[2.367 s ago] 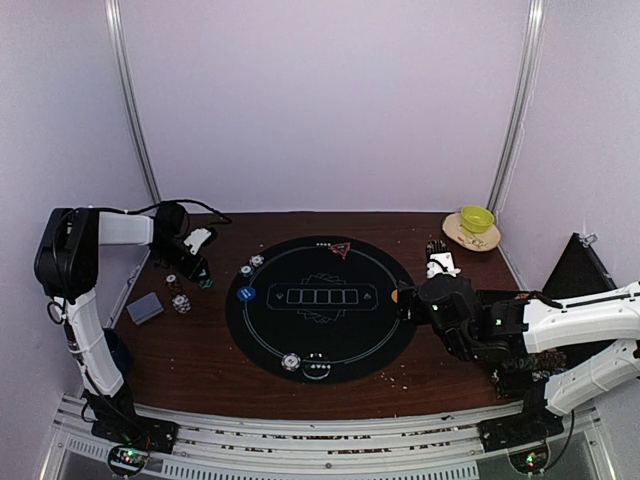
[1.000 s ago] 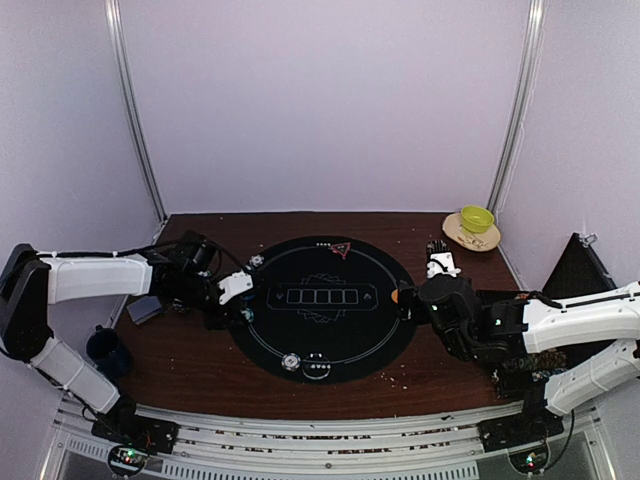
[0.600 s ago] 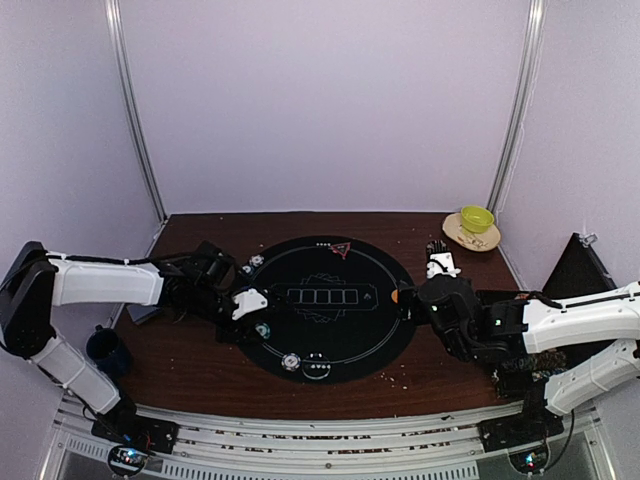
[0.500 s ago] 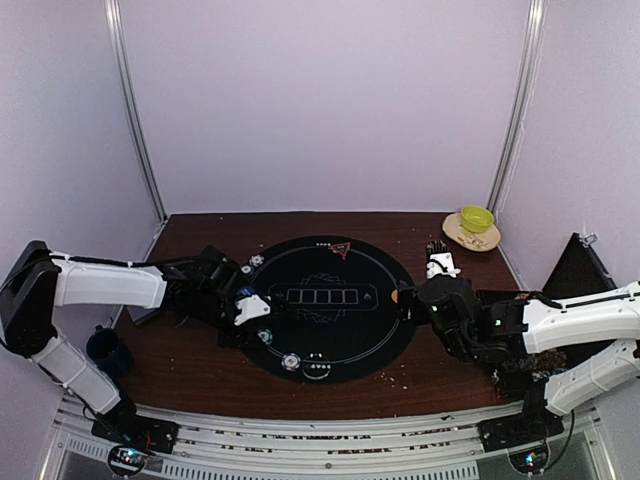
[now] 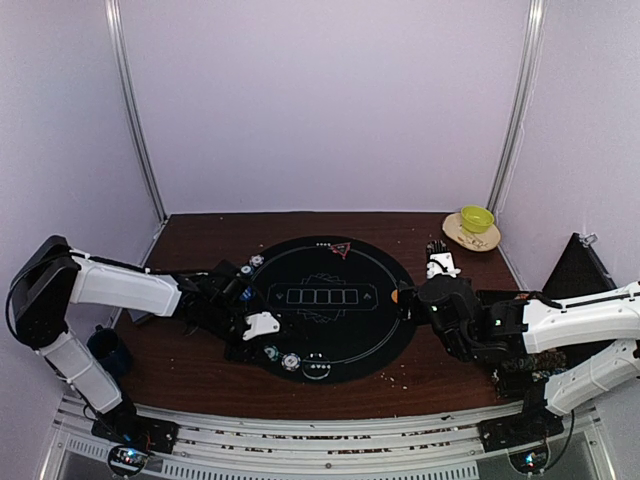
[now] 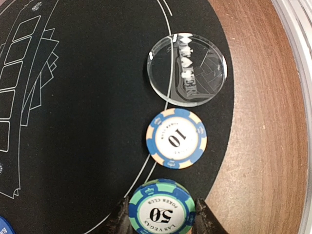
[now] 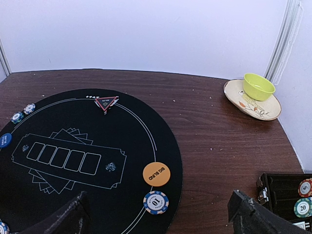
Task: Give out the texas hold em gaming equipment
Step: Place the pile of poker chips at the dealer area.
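L arm [image 5: 125, 287] has swept in from frame's left edge to mat's [image 5: 350, 340] lower-left rim, jaws gripping green 50 chip [image 6: 162, 210] beside 10 chip [image 6: 176, 139]: drop-off likely imminent; R jaws open, empty.

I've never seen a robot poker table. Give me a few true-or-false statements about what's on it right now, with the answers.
1. The left hand grips a green 50 chip. True.
2. The neighbouring chip reads 20. False: it is a 10 chip.
3. The orange disc reads "Big Blind". True.
4. The bowl sits on the mat. False: it sits on a plate, off the mat.
5. The right hand holds a chip. False: it is open and empty.
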You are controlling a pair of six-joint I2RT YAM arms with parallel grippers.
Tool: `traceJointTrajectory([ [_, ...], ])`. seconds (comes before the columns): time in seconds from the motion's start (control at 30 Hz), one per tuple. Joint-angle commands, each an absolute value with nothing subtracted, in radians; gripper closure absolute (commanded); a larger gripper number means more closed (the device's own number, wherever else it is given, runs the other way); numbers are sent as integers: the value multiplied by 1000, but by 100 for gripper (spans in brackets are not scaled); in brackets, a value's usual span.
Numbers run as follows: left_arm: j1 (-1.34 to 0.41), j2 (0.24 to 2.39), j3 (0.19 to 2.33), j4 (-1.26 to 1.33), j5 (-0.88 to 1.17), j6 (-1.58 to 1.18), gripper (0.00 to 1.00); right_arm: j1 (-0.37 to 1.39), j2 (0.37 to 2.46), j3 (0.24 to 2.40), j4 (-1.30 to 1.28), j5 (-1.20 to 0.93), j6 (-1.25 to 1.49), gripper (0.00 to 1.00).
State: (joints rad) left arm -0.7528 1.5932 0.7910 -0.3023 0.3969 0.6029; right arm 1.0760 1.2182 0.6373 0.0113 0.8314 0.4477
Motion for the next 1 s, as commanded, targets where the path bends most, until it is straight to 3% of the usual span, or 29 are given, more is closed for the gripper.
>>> traceJointTrajectory([
  [0.0, -766, 1616, 785, -246, 399, 601, 70, 1082, 1225, 666, 0, 857, 440, 0],
  [0.47, -784, 1657, 792, -225, 362, 587, 69, 1083, 1229, 667, 0, 860, 440, 0],
  [0.67, -786, 1659, 789, -219, 352, 584, 59, 1083, 1226, 667, 0, 860, 440, 0],
  [0.97, -787, 1656, 791, -223, 370, 587, 58, 1086, 1227, 666, 0, 860, 440, 0],
])
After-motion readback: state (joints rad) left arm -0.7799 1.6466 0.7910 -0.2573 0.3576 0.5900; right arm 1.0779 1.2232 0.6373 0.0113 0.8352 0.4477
